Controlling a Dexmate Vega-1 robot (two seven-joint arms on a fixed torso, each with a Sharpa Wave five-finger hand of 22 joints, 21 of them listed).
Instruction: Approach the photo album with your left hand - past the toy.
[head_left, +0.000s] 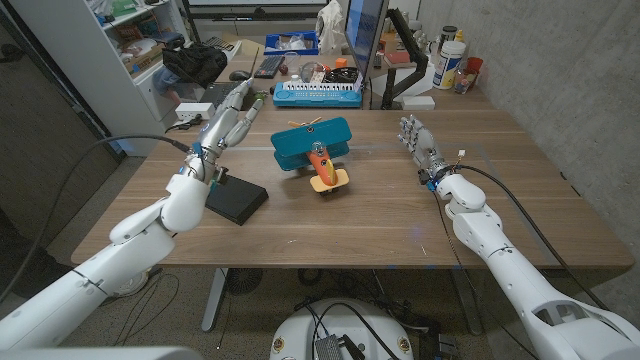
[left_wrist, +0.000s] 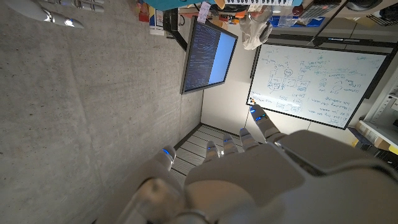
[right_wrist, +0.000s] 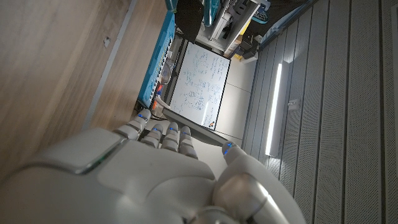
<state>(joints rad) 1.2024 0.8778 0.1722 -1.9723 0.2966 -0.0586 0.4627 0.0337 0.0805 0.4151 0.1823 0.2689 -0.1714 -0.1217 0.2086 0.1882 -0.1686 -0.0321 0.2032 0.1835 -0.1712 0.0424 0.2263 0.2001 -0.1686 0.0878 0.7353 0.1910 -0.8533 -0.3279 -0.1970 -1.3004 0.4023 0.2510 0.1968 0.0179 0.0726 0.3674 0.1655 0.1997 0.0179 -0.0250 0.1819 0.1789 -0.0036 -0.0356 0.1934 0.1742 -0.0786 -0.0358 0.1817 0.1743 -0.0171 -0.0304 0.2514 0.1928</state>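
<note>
Head view shows the photo album (head_left: 237, 201), a flat black book, lying on the wooden tabletop (head_left: 360, 225) on the robot's left side, its near-left corner partly covered by the left forearm. Left hand (head_left: 229, 118) is raised above the tabletop beyond the album, fingers stretched out and slightly apart, holding nothing and pointing toward the far edge. Just to the right of the album stands the toy (head_left: 315, 151), a blue biplane with an orange body and a tan tail, apart from the album and from both hands. Right hand (head_left: 419, 142) hovers above the right side of the tabletop, well apart from the toy, fingers extended forward and empty. A blue toy keyboard (head_left: 317, 94) sits at the far edge behind the plane.
</note>
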